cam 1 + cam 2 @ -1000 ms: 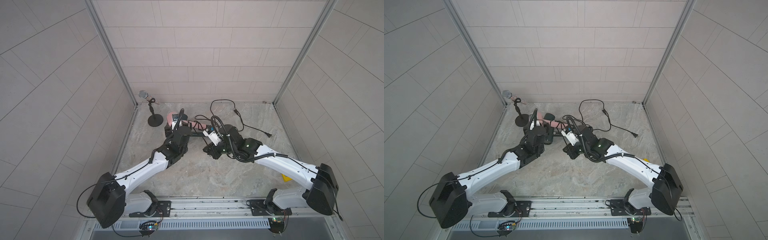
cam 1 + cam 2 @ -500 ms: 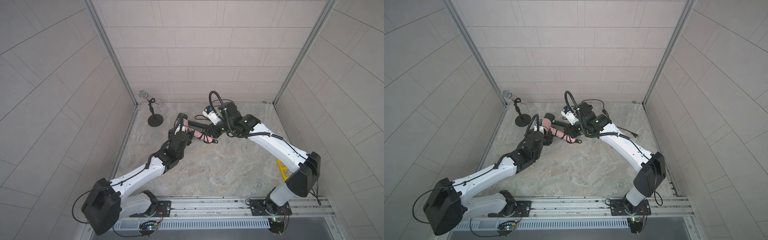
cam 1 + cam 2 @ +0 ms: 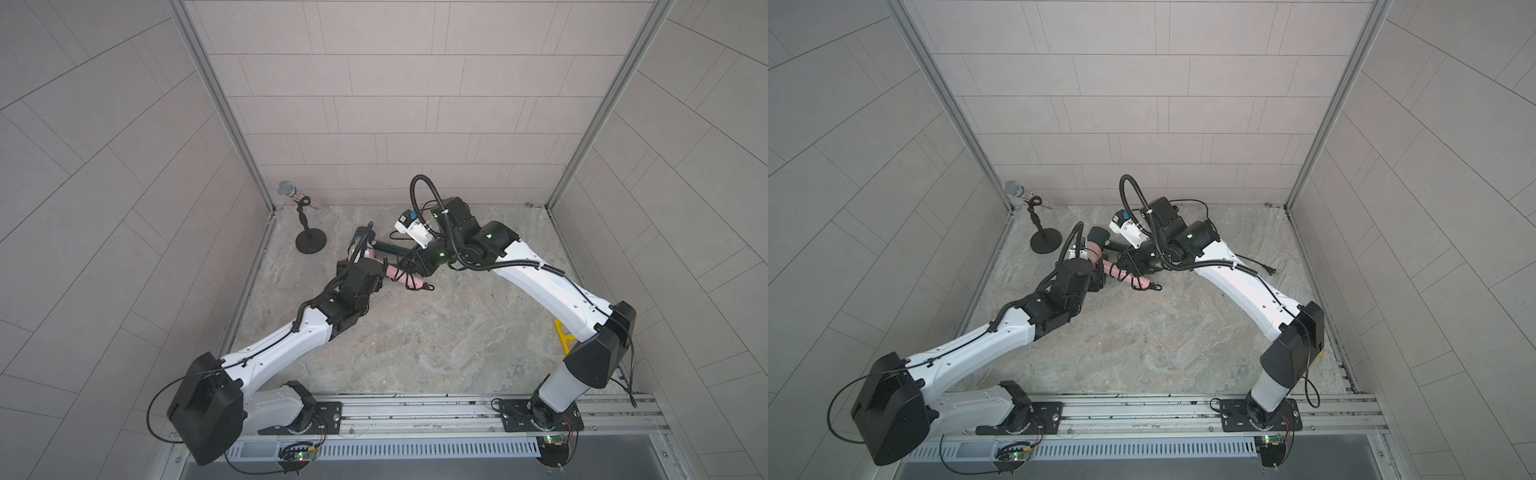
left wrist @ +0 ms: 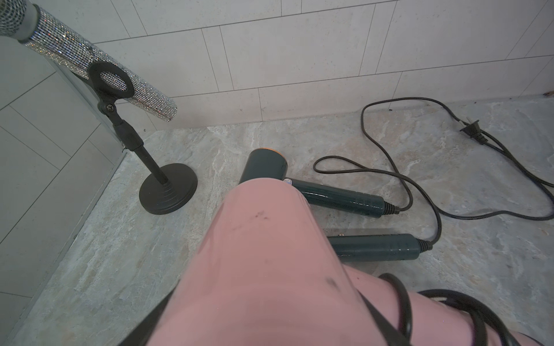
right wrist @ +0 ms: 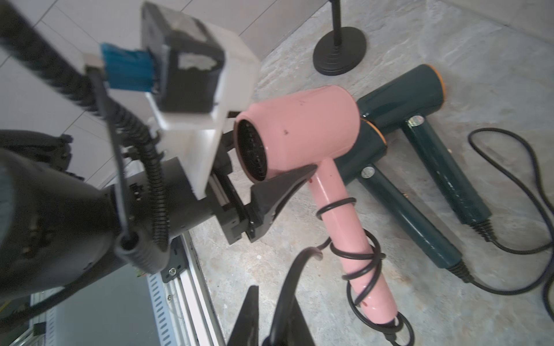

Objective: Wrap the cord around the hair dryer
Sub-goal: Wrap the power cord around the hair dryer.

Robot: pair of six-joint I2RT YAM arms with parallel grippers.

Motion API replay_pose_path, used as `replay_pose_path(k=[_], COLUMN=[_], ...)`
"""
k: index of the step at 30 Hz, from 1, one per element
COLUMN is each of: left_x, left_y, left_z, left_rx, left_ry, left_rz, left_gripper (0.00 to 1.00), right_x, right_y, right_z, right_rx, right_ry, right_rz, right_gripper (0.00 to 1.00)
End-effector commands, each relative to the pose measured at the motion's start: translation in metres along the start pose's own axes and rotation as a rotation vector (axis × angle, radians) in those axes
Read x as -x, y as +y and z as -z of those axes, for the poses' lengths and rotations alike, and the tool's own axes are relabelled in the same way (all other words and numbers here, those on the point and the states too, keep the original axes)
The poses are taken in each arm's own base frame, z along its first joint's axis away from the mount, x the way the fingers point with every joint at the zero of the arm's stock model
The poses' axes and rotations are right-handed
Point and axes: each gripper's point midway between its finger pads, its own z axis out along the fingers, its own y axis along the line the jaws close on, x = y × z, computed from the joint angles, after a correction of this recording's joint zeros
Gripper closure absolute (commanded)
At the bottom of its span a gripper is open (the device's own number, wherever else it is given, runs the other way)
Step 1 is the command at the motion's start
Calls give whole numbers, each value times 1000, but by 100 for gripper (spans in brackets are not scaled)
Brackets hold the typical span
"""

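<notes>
Nearest to the robot's base, the left gripper (image 5: pixel 278 149) is closed on the pink hair dryer (image 5: pixel 299 125), at the place where the head meets the handle. It holds the dryer over the far half of the table (image 3: pixel 415 353), a little left of the middle, with the handle pointing right and near. The cord (image 5: pixel 289 278) already makes several loose turns around this handle. Just to the right, the right gripper (image 5: pixel 271 302) is almost closed, and the free part of the cord is pinched between its fingers. So I judge that the wrapping is in the middle, not finished; how much cord remains I cannot tell. The next move, I think, asks the right gripper to carry the cord once more around the handle with light tension, while the left one holds steady. Farther away, two dark green hair dryers (image 4: pixel 338 197) lie with their own cords, which should not be caught. In the far left corner stands a microphone (image 4: pixel 90 57).
</notes>
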Motion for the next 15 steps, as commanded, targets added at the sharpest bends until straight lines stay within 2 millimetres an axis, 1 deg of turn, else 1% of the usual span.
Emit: replay_pose_path(k=[1, 3, 6, 8, 9, 10, 12, 15], left_x=[13, 15, 18, 17, 17, 19, 23, 37], left_y=[0, -5, -20, -38, -49, -62, -76, -79], left_z=[4, 6, 14, 23, 29, 38, 53, 66], left_rx=[-6, -44, -159, -288, -367, -478, -650, -783], left_ry=[-7, -12, -26, -20, -16, -19, -27, -54], left_rz=[33, 30, 3, -35, -30, -12, 52, 165], left_gripper=[100, 100, 100, 100, 100, 100, 100, 100], right_x=[24, 24, 17, 12, 10, 6, 0, -9], right_y=[11, -13, -65, -97, -107, -116, -121, -122], right_z=[29, 29, 23, 22, 20, 19, 18, 19], right_rx=[45, -6, -147, -191, -199, -196, -161, -116], right_ry=[-110, -112, -83, -67, -61, -54, -52, -79], right_rz=[47, 32, 44, 30, 25, 27, 50, 99], right_gripper=[100, 100, 100, 100, 100, 100, 100, 100])
